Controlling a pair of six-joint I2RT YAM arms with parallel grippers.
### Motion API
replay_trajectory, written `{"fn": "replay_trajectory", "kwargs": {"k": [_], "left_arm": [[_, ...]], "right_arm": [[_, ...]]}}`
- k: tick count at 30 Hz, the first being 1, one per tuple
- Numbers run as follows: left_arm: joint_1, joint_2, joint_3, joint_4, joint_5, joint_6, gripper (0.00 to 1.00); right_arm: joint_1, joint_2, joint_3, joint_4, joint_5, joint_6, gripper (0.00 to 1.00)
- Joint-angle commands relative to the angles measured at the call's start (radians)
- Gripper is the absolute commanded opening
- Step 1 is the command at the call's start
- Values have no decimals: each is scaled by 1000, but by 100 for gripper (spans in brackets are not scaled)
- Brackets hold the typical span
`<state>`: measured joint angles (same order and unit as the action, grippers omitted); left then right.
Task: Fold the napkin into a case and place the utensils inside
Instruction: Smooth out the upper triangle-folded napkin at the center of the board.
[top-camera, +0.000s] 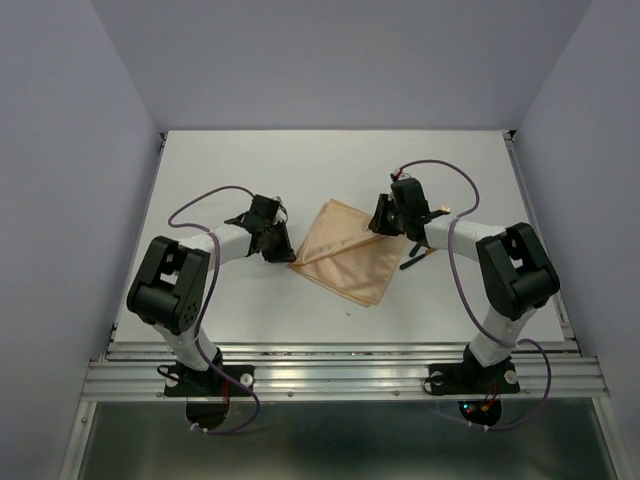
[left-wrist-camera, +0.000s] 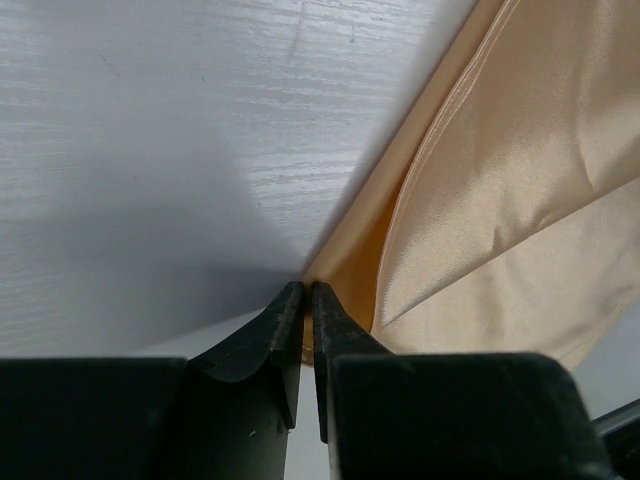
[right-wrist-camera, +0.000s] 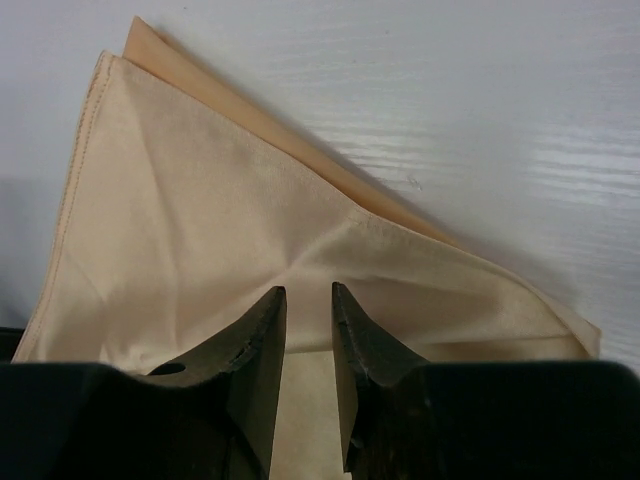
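Napkin — corner in left claw

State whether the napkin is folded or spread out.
Folded: the napkin lies doubled, with a lower layer's edge peeking out beyond the upper layer.

The white surface, faintly wood-grained, carried a peach-orange napkin near its middle, folded over in layers with the edges slightly offset. Just beside the cloth's right edge lay slim, dark-handled utensils, partly hidden.
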<state>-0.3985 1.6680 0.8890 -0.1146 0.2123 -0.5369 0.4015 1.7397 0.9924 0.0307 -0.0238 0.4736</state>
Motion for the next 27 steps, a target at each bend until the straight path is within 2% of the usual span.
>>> {"fn": "replay_trajectory", "kwargs": {"k": [1, 5, 12, 17, 20, 22, 27], "left_arm": [[-26, -25, -44, 18, 12, -23, 20], [-43, -86, -93, 27, 16, -52, 20], [-53, -136, -157, 58, 35, -81, 20], [-56, -126, -156, 59, 39, -78, 20], [-56, -125, -148, 61, 41, -77, 20], [-57, -123, -147, 61, 39, -77, 20], [-57, -125, -151, 64, 36, -80, 20]], "right_arm": [[2, 56, 81, 31, 19, -39, 31], [2, 103, 121, -9, 134, -95, 31], [-30, 126, 166, -63, 196, -133, 31], [-9, 78, 184, -77, 113, -128, 30], [68, 50, 195, -84, 113, -132, 30], [108, 52, 196, -83, 95, -115, 31], [119, 81, 146, -45, 38, -61, 31]]}}
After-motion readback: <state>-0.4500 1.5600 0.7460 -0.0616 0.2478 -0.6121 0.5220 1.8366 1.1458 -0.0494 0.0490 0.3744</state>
